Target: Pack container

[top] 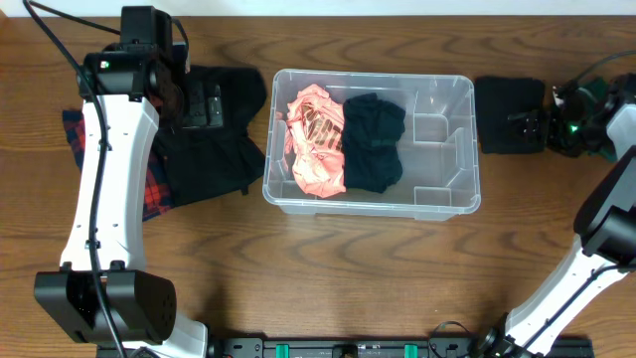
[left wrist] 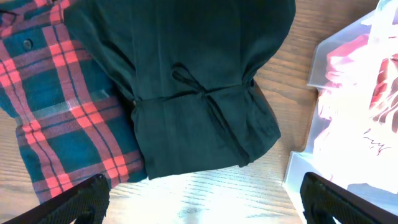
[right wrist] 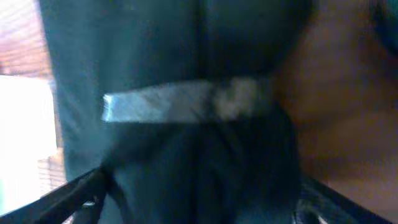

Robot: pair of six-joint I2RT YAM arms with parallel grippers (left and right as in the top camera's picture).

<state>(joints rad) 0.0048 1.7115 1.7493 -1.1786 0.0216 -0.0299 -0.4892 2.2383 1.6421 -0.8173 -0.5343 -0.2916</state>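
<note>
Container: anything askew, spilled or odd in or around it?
Nothing stands out. The container sits upright and square, with a pink garment and a dark garment bunched inside, nothing over the rim. A black garment on a plaid shirt at its left and a folded dark item at its right lie on the table.

1. Container [top: 449, 149]: large rectangular bin of clear plastic, with rounded corners and moulded inner ribs; upright and open-topped.
2. Position: stood on the table [top: 328, 278], midway between left and right edges, nearer the far edge, long sides parallel to it.
3. Contents: pink garment [top: 316, 139] and dark garment [top: 373, 144], side by side in its left and middle part.
</note>
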